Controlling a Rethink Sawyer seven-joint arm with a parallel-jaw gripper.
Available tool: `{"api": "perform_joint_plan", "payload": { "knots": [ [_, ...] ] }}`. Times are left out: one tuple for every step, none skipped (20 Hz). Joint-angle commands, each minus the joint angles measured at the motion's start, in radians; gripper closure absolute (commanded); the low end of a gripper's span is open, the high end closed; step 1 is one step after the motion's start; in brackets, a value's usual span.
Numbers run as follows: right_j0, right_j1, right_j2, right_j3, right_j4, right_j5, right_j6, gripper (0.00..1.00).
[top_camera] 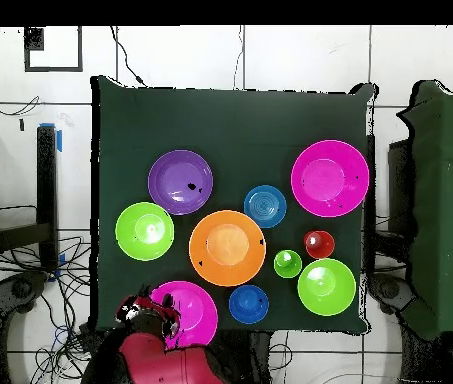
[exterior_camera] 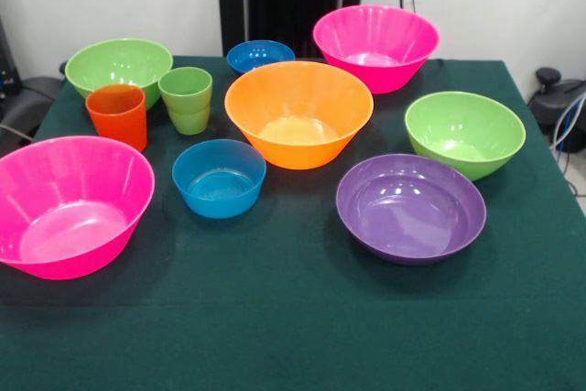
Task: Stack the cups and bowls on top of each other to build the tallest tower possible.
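green cloth table (exterior_camera: 293, 336) with unstacked bowls (exterior_camera: 298, 114) and cups (exterior_camera: 117, 114)

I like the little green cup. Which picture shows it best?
The front view shows the small light green plastic cup best: you see its side, stepped base and open rim, standing upright beside the orange-red plastic cup. The overhead view shows only its round rim and inside from straight above.
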Motion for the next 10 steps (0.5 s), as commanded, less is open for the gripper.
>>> {"api": "perform_joint_plan", "payload": {
  "knots": [
    [-0.072, 0.143, 0.138, -0.037, -0.133, -0.071, -0.076, 0.0],
    [-0.073, 0.146, 0.143, -0.035, -0.139, -0.074, -0.07, 0.0],
    [-0.081, 0.164, 0.149, -0.042, -0.154, -0.085, -0.067, 0.0],
    [-0.083, 0.17, 0.152, -0.044, -0.164, -0.09, -0.059, 0.0],
    [-0.087, 0.191, 0.153, -0.053, -0.178, -0.105, -0.055, 0.0],
    [-0.089, 0.196, 0.158, -0.056, -0.187, -0.108, -0.047, 0.0],
    [-0.091, 0.212, 0.159, -0.064, -0.196, -0.119, -0.044, 0.0],
    [-0.093, 0.227, 0.159, -0.072, -0.206, -0.13, -0.041, 0.0],
    [-0.093, 0.247, 0.157, -0.084, -0.217, -0.145, -0.037, 0.0],
    [-0.095, 0.255, 0.158, -0.09, -0.224, -0.148, -0.034, 0.0]
  ]
}}
